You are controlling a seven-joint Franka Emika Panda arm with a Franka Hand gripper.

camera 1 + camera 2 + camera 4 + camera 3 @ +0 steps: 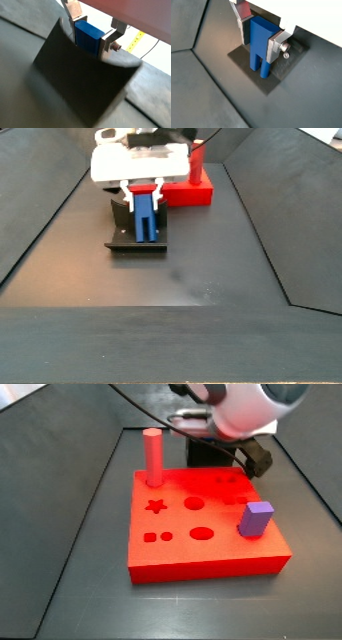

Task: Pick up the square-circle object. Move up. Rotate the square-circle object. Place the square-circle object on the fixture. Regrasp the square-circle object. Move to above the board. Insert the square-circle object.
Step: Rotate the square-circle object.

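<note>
The square-circle object (258, 40) is a dark blue block with two short legs (262, 67) pointing down. My gripper (260, 42) is shut on it, with a silver finger pressed against each side. It also shows in a wrist view (87, 34) and in a side view (144, 220). The block hangs upright right at the dark fixture (128, 241), just behind its dipped top edge (80, 80) and over its base plate (271, 82). I cannot tell whether the legs touch the plate. The red board (201, 534) lies beside the fixture (207, 452). The block is hidden in the other side view.
A tall red post (152, 459) and a purple block (255, 519) stand on the board, which has star, circle and square holes. The arm's white head (247, 409) hangs over the board's far edge. Sloping dark walls (40, 218) enclose the floor.
</note>
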